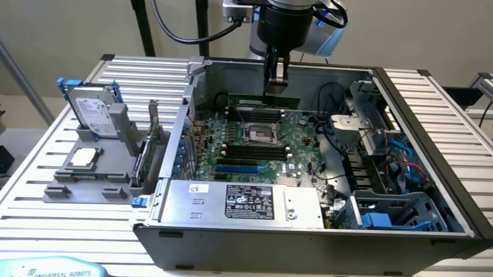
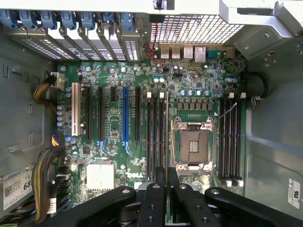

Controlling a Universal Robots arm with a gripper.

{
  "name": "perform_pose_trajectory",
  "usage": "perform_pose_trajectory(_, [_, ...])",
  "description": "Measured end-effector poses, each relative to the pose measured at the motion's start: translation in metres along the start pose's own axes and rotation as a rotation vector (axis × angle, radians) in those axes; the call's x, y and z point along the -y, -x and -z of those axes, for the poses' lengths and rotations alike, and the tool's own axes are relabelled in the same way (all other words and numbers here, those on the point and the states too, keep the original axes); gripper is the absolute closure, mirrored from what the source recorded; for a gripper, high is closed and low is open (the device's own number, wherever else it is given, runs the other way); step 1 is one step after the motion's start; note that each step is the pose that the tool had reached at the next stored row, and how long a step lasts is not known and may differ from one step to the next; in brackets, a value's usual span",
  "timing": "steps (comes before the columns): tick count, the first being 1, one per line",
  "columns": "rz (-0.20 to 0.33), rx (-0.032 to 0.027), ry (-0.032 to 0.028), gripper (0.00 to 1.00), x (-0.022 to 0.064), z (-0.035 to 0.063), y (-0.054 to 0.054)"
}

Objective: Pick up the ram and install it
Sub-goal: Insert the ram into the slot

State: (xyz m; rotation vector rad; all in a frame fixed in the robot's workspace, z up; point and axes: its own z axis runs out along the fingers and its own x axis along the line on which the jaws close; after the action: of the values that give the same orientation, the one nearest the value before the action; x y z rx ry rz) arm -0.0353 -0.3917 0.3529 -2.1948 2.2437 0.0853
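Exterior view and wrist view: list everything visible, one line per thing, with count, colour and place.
computer case: one, grey, open, on the slatted table.
motherboard: one, green, inside the case.
processor socket: one, silver frame, middle of the motherboard.
memory slots: several, black, in a group on each side of the socket.
power supply: one, silver, at the case's near edge.
holder: one, grey, on the table at the exterior view's left.
hard drive: one, silver with blue rails, upright in the holder.
ram: one, green, held above the motherboard.
gripper: one, black, shut on the ram.
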Motion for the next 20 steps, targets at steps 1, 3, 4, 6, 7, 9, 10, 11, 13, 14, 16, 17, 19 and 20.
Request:
perform_pose_trajectory(1, [0.0,0.0,0.0,0.87,0.0,0.0,0.0])
perform_pose_trajectory(3, [0.0,0.0001,-0.0005,0.87,0.0,-0.0002,0.0])
perform_pose_trajectory(4, [0.0,0.0002,-0.0013,0.87,0.0,-0.0011,0.0])
perform_pose_trajectory(6, [0.0,0.0001,-0.002,0.87,0.0,-0.0044,0.0])
perform_pose_trajectory(7, [0.0,0.0001,-0.0021,0.87,-0.0002,-0.0062,0.0])
perform_pose_trajectory(9, [0.0,0.0,-0.0022,0.87,-0.0007,-0.01,0.0])
perform_pose_trajectory(10, [0.0,0.0,-0.0021,0.87,-0.0011,-0.0117,0.0])
perform_pose_trajectory(11, [0.0,0.0001,-0.0022,0.87,-0.0014,-0.0135,-0.001])
perform_pose_trajectory(13, [0.0,0.0,-0.0021,0.87,-0.0019,-0.0172,-0.001])
perform_pose_trajectory(14, [0.0,0.0,-0.0021,0.87,-0.0021,-0.019,-0.001])
perform_pose_trajectory(16, [0.0,0.0,-0.0021,0.87,-0.002,-0.0227,-0.001])
perform_pose_trajectory(17, [0.0,0.0,-0.0021,0.87,-0.002,-0.0244,-0.001])
perform_pose_trajectory(19, [0.0,0.0001,-0.0021,0.87,-0.0019,-0.0281,-0.001])
perform_pose_trajectory(20, [0.0,0.0001,-0.0022,0.87,-0.0018,-0.0299,-0.001])
